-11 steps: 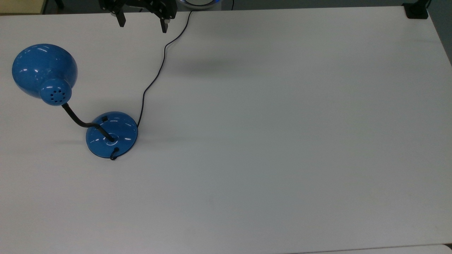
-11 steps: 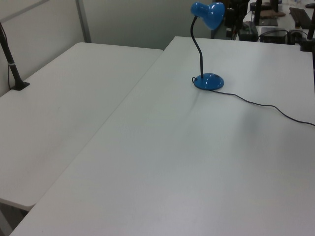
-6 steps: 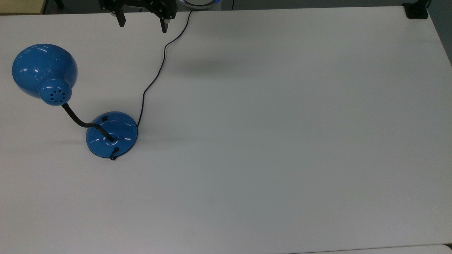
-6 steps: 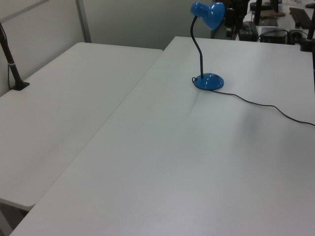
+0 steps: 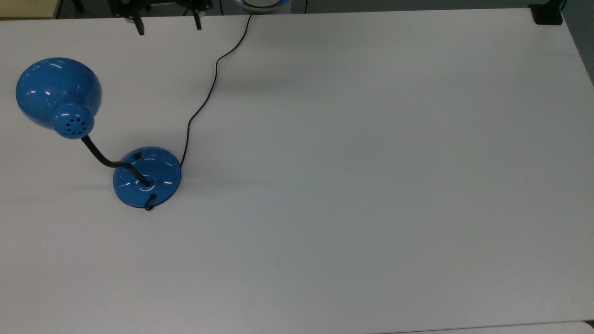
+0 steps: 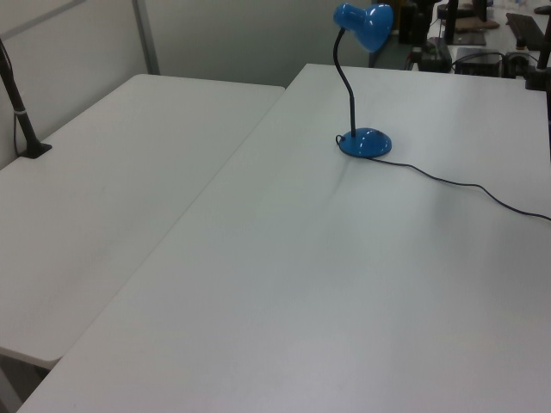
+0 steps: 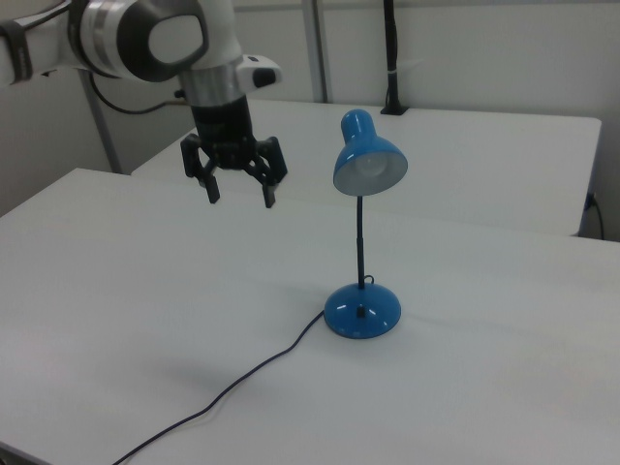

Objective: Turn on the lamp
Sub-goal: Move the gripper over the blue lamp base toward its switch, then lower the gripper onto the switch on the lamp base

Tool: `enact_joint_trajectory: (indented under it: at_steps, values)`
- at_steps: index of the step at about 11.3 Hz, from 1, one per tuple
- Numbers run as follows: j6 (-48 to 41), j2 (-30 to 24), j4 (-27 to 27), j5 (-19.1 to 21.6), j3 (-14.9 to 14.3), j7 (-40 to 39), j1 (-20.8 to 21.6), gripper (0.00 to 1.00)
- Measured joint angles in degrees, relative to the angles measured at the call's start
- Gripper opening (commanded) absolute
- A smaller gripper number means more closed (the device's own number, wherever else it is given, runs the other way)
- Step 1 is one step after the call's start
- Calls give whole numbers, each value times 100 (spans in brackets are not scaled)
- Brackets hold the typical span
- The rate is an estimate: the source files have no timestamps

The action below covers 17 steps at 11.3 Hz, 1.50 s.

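Lamp: glossy blue dome-shaded desk lamp (image 7: 361, 242) standing on white surface (image 7: 465, 387), unlit.
Switch: small black rocker (image 5: 137, 156) on round base; likely needs a light press, bendy neck stays untouched.
End effector: black two-finger end effector (image 7: 239, 192), spread wide, empty, hanging well apart from the lamp.

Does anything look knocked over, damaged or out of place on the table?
Nothing stands out. The lamp stands upright on its base, its cord lies loose across the table, and the gripper hangs open, apart from it.

Arm (image 7: 145, 39): glossy white rounded links with grey joint caps and a black wrist; black two-finger gripper (image 7: 240, 197) with slim fingers (image 7: 210, 190).
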Motion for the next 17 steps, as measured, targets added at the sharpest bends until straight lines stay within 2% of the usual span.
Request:
enact_joint_trajectory:
  at_steps: [1, 2, 4, 5, 6, 10, 13, 17]
  values:
    - [-64, 7, -41, 0, -162, -798, -58, 100]
    - [-65, 25, -87, -1, -219, -1152, -131, 100]
    - [307, 71, -349, -85, -236, -1401, -368, 60]
    - [583, 85, -496, -86, -239, -1448, -458, 28]
    - [955, 115, -751, -86, -252, -1473, -563, 3]
    - [2489, 225, -1710, 8, -392, -1475, -668, 0]
    - [4159, 443, -2401, 776, -398, -1474, -741, 0]
    - [5528, 1073, -2526, 1364, -393, -1473, -725, 0]
